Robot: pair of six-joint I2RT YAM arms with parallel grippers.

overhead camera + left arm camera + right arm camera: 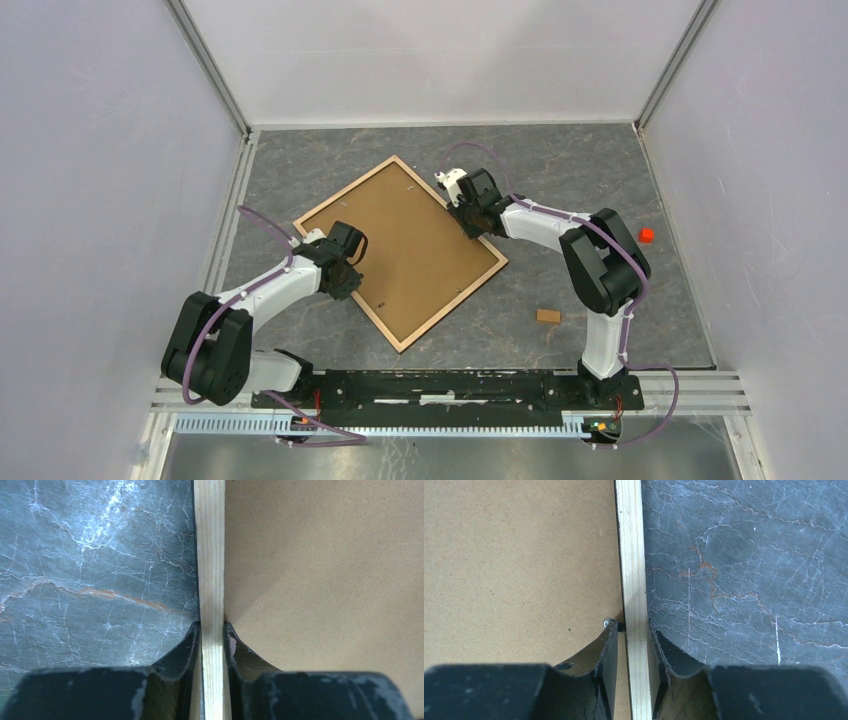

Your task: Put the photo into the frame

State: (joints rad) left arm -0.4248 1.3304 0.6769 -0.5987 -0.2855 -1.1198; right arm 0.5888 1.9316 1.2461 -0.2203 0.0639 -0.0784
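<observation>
The frame (347, 190) lies flat on the table at an angle, back side up, with the brown backing board (415, 250) filling it. The photo is not in view. My left gripper (345, 285) is at the frame's near-left edge; in the left wrist view it (212, 627) is shut on the light wood rim (210, 555), with the backing board (325, 570) to its right. My right gripper (472, 228) is at the far-right edge; in the right wrist view it (633, 627) straddles the rim (630, 555) closely, one finger over the backing board (514, 555).
A small brown block (547, 316) lies on the grey marbled table right of the frame. A small red cube (646, 235) sits near the right wall. A metal retaining clip (608, 623) sits at my right gripper's inner fingertip. Walls enclose three sides.
</observation>
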